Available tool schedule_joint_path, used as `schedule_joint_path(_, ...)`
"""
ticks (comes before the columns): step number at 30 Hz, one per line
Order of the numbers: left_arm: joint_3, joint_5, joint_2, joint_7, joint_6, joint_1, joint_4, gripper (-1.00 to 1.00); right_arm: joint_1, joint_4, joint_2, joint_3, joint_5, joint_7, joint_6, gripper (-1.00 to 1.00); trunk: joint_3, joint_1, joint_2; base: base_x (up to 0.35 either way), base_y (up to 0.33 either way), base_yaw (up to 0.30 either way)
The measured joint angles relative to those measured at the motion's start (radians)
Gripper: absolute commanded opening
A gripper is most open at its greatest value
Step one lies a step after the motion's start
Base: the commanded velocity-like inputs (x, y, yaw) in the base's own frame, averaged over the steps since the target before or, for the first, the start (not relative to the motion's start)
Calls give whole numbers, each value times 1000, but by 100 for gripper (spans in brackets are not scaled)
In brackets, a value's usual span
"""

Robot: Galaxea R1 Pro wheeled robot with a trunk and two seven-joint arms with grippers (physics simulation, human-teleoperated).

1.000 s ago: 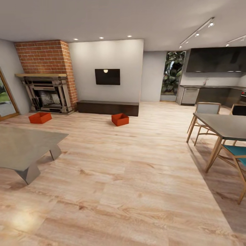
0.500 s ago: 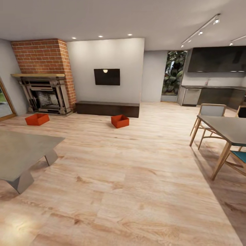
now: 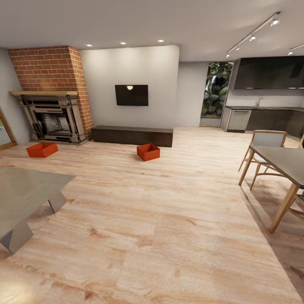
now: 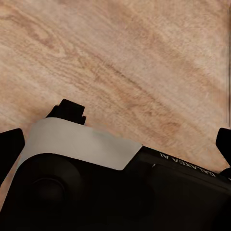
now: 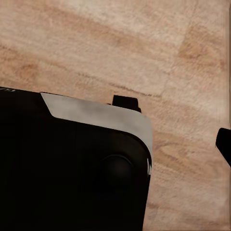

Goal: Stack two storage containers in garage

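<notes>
Left claw: seen in the left wrist view; dark fingertips sit at opposite edges of the picture, set wide apart, with nothing between them.
Left wrist: points downward over the robot's own black and white body housing.
Right claw: one dark fingertip shows at the picture's edge; finger spacing cannot be judged.
Right wrist: points downward, above the same black and white body housing.

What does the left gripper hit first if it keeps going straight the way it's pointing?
Probably the wood-plank floor. In the left wrist view the dark fingers frame bare planks beyond the robot's own dark and white body, with nothing else in line. Depth is unclear.
</notes>
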Motion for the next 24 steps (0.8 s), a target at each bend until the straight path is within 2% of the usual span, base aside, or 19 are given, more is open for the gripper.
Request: schedule_joint_path(24,0,0,0,0,0,0,0,100,0,0,-1,0,0,0,0,100,0,0,0,342,0,0)
